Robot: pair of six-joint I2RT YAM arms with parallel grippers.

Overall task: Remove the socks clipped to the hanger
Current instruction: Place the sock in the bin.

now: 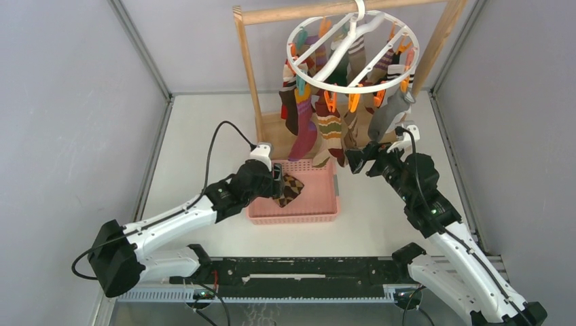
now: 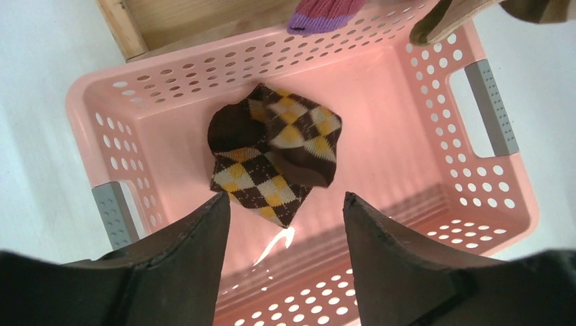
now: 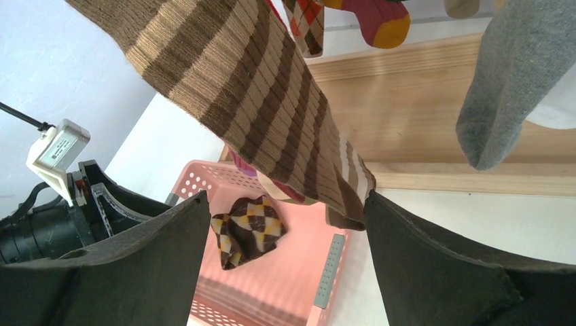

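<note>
Readable text: none in any view.

Only label-like item: small pale grey sticker (image 3: 61,144) on white rectangular plastic box (image 3: 41,161), mounted just behind left tool (image 1: 279,182). Print on sticker too small and blurred to make out from right wrist view. Same box from top view: plain white block, no marks discernible.

Hanging mixed-colour fabric socks (image 1: 331,129): stripes and diamonds only, no letters or numerals visible.

Pink perforated plastic basket (image 2: 380,75): no legible mark on walls or grey handles.
</note>
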